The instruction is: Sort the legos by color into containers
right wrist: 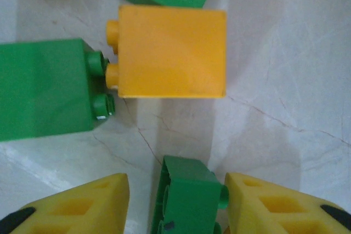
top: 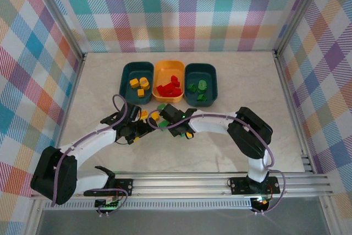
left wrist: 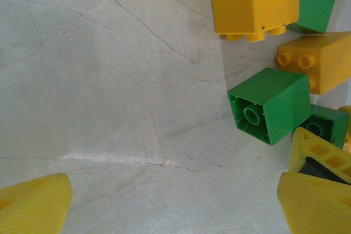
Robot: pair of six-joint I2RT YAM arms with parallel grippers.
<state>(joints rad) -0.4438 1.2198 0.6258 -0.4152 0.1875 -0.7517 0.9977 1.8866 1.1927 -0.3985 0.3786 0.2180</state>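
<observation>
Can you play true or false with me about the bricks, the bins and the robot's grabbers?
1. The orange-yellow plastic bin holds red bricks. True.
2. The dark teal plastic bin on the left holds green bricks. False: it holds yellow bricks.
3. A green plastic brick sits between the jaws of the right gripper. True.
4. The left gripper grips a yellow brick. False: its jaws stand open with nothing between them.
5. Every brick is in a bin. False: loose bricks lie on the marble table.
</observation>
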